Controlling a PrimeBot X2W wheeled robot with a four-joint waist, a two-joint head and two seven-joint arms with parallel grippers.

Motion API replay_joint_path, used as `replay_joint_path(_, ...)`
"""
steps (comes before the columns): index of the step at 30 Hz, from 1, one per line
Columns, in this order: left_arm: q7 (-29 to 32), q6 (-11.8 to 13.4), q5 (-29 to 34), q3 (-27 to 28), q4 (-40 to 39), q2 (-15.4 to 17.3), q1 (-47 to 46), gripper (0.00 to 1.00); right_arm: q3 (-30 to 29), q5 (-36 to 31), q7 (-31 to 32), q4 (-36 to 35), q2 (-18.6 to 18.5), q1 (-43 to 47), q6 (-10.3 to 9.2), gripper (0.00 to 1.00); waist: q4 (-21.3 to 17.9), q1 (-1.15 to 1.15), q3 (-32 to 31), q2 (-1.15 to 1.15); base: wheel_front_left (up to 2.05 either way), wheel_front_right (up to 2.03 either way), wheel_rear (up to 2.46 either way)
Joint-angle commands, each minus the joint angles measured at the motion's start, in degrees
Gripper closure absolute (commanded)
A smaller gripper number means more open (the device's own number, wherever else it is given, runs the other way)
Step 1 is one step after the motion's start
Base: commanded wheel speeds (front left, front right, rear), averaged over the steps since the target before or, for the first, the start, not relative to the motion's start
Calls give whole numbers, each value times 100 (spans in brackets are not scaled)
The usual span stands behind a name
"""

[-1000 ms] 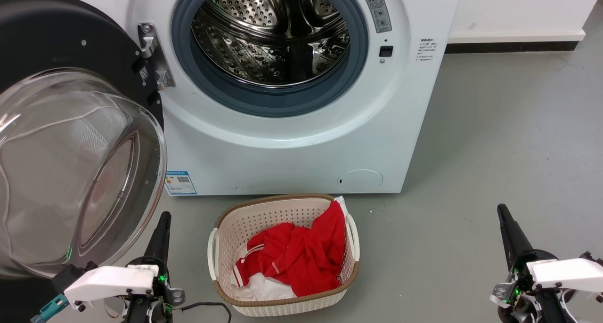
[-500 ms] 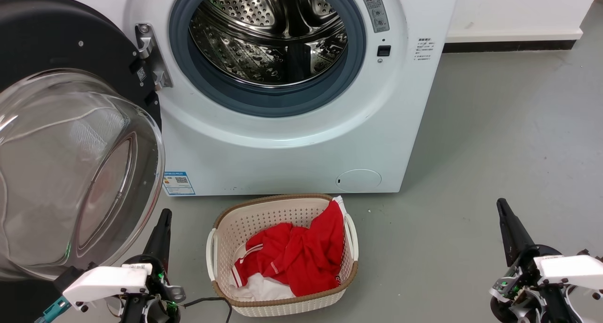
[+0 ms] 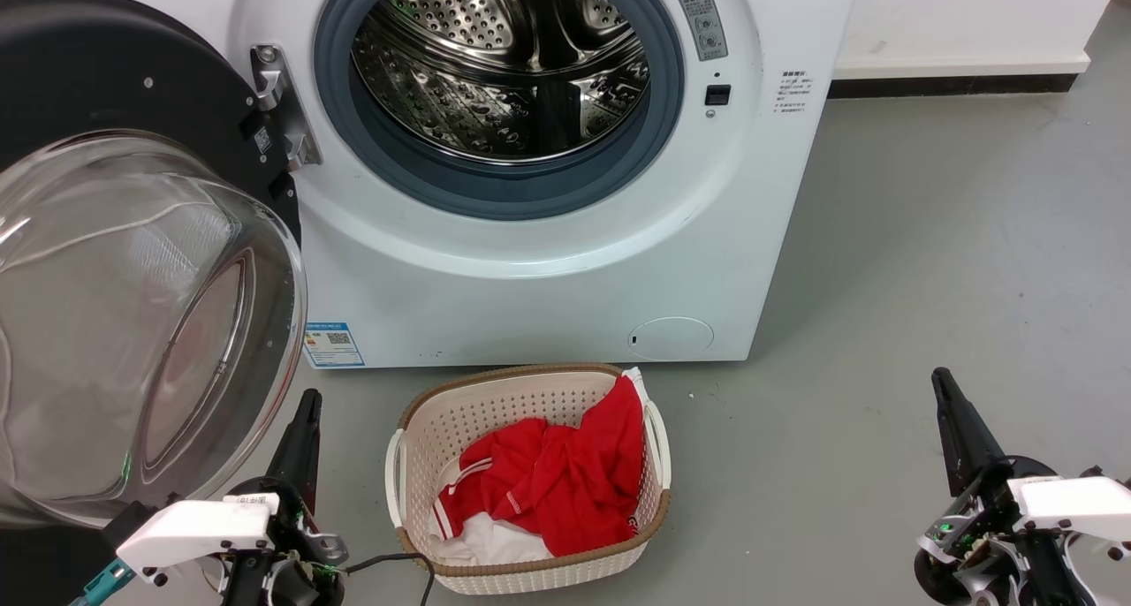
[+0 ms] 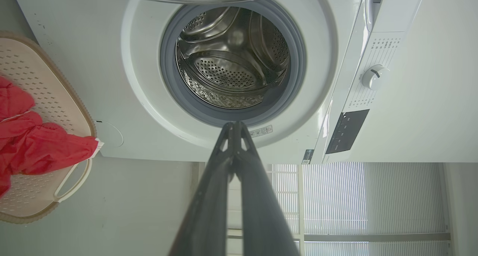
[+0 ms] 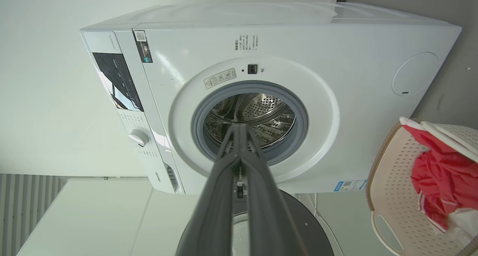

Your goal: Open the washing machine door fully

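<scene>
The left pincer (image 3: 308, 403), closed and empty, sits beside the washing machine door (image 3: 132, 279) and could bang into it if it lifts.

Bright, even indoor light; sharp frames, wrist views bowed at edges.

The grey floor (image 3: 937, 235) carries the white washing machine (image 3: 530, 297) at the far side. Nearer, just in front of its lower edge, a beige laundry basket (image 3: 482, 416) stands on the floor.
</scene>
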Motion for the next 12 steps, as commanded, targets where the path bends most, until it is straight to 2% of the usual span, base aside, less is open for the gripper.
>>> replay_joint_path(1, 17, -20, -5, 15, -23, -5, -50, 100, -5, 24, 6, -1, -1, -62, 0, 100, 0, 0, 0, 0, 0, 0, 0)
replay_joint_path(12, 17, -20, -5, 15, -23, -5, -50, 100, -5, 24, 6, -1, -1, -62, 0, 100, 0, 0, 0, 0, 0, 0, 0)
